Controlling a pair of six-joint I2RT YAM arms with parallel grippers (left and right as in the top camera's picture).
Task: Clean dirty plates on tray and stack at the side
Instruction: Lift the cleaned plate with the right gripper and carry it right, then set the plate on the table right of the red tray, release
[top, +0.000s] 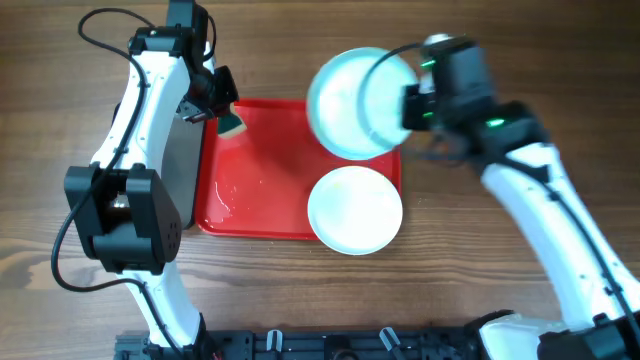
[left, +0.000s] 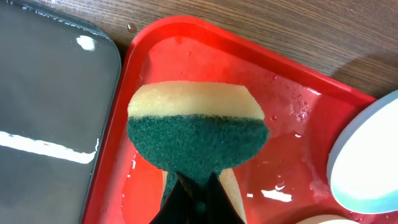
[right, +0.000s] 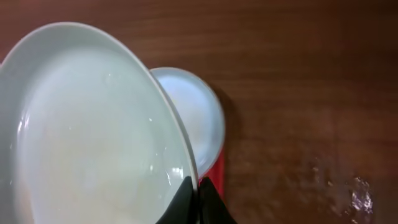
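Note:
The red tray (top: 250, 190) lies mid-table, wet. My left gripper (top: 225, 105) is shut on a yellow-and-green sponge (top: 233, 124) over the tray's far left corner; the sponge (left: 198, 134) fills the left wrist view above the jaws (left: 198, 186). My right gripper (top: 405, 105) is shut on the rim of a pale plate (top: 350, 105), held tilted above the tray's far right corner. In the right wrist view the jaws (right: 198, 186) pinch that plate's (right: 93, 130) rim. A second plate (top: 355, 210) rests on the tray's near right corner. A third plate lies on the tray's far right corner, beneath the held plate, and shows behind it in the right wrist view.
A black tray (top: 185, 170) lies along the red tray's left side, under my left arm, and also shows in the left wrist view (left: 50, 93). Bare wooden table (top: 500, 290) surrounds both trays. Water drops sit on the red tray (left: 298, 106).

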